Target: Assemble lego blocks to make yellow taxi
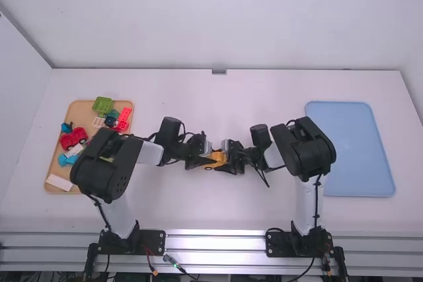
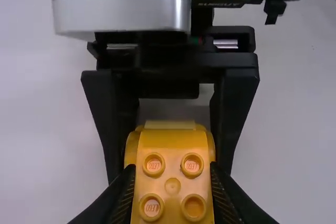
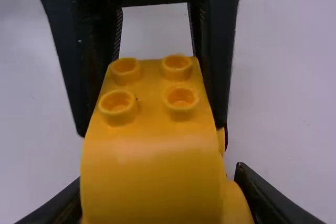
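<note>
**Yellow block piece (image 1: 216,156) was clasped from both sides at mid-table**

The yellow block piece was between the two arms, near the middle of the white table (image 1: 198,209). Four round studs stood on one part of it, and its other part was smooth and curved. Whether it was one block or several joined could not be told.

The left gripper (image 1: 207,161) was clenched on the studded part, a finger on either side. The right gripper (image 1: 228,157) faced it and was clamped on the curved part, so that both held the yellow block piece at once.

Farther out, on the left, lay a wooden tray (image 1: 80,111), partly covered by the left arm (image 1: 106,163). On it were a green block (image 1: 102,104), a red toy vehicle (image 1: 71,139), red blocks (image 1: 123,118), light blue pieces (image 1: 67,160) and, near the tray's close edge, a white block (image 1: 59,183).

On the right side of the table, beyond the right arm (image 1: 305,148), was a flat blue tray (image 1: 360,153) with rounded corners.
</note>
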